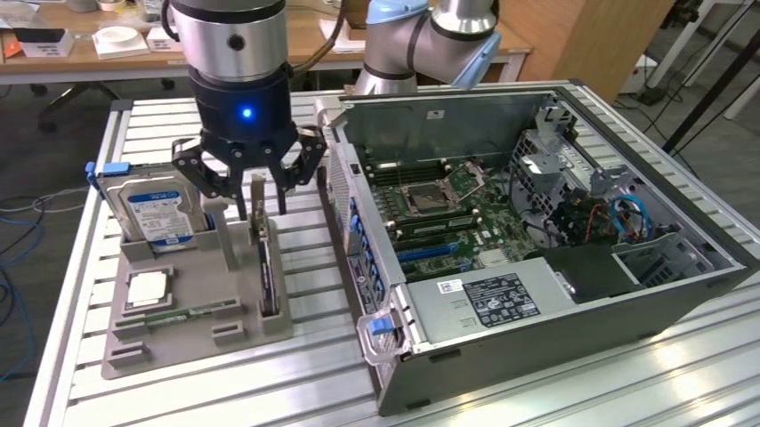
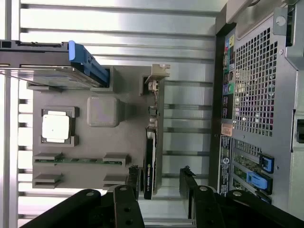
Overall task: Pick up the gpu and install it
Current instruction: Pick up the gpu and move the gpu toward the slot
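Released pincer (image 1: 249,194) over the upright gpu (image 1: 265,258)
It stands on edge in the grey holder's (image 1: 178,334) slot beside the open case (image 1: 665,285), letting spread fingers (image 2: 124,204) close across it; apparently no contact yet

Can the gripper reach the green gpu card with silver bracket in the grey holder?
Likely yes: open gripper sits over the upright green gpu card, nothing on top; blue-labelled hard drive stands apart.

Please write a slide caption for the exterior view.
Open gripper poised over the gpu, standing on edge in a gray holder beside the open computer case.
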`<act>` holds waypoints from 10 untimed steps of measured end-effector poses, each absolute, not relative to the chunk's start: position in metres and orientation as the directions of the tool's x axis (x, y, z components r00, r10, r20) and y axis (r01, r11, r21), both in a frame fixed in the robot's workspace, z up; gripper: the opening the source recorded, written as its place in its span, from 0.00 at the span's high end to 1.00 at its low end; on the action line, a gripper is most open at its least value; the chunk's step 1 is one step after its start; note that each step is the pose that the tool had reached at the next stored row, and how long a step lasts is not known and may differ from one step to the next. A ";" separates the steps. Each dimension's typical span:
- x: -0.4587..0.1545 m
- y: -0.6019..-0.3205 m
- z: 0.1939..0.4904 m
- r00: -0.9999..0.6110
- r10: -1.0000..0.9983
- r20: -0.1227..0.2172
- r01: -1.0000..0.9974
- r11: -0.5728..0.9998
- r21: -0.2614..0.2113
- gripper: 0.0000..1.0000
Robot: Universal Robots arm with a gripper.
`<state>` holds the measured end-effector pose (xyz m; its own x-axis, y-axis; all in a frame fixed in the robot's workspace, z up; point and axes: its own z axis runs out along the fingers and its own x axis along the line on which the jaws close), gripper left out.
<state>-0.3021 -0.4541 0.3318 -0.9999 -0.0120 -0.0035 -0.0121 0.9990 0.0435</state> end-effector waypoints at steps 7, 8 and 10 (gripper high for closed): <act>-0.302 -0.454 0.327 -1.000 -0.012 -0.004 -0.012 0.999 0.044 0.53; -0.302 -0.454 0.327 -1.000 -0.012 -0.004 -0.012 0.999 0.044 0.53; -0.302 -0.454 0.326 -1.000 -0.012 -0.004 -0.012 0.999 0.044 0.53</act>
